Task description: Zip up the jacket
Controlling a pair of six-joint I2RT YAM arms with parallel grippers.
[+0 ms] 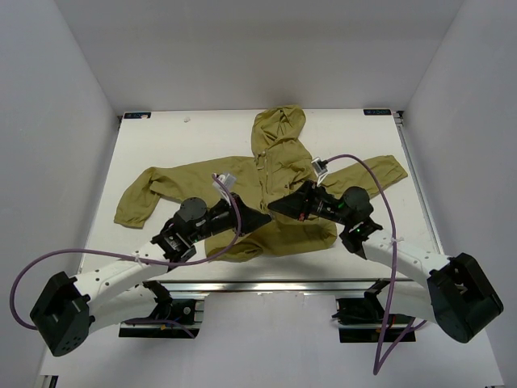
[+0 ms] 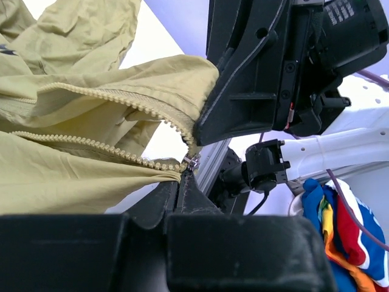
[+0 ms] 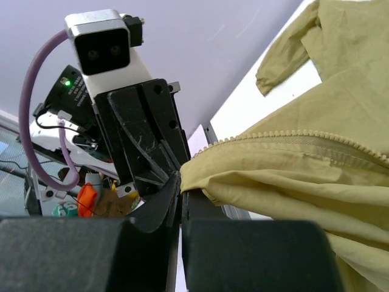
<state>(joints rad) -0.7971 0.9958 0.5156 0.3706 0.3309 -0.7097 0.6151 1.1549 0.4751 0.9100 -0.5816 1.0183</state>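
- White table (image 1: 161,137) boxed in by plain white walls, arm bases along near edge.
- Olive jacket (image 1: 279,162) spread front-up mid-table, hood toward far edge, sleeves out to both sides, bottom hem nearest the arms.
- At hem centre, left gripper (image 2: 182,177) with fingers pressed together, pinching fabric right at foot of zipper.
- Facing it, tip to tip and just beside, right gripper (image 3: 180,184) with fingers pressed together on hem edge of the other front panel, cloth bunched over the tips.
- Zipper teeth (image 2: 91,145) in two separate rows, spreading apart away from the hem, so unzipped.
- Bright multicoloured cloth (image 2: 340,225) off-table beyond the right arm, seen from left wrist.
- Silver slider (image 2: 192,162) at bottom of the teeth, just above left fingertips.
- White print (image 2: 349,12) on right wrist housing, too small to read.
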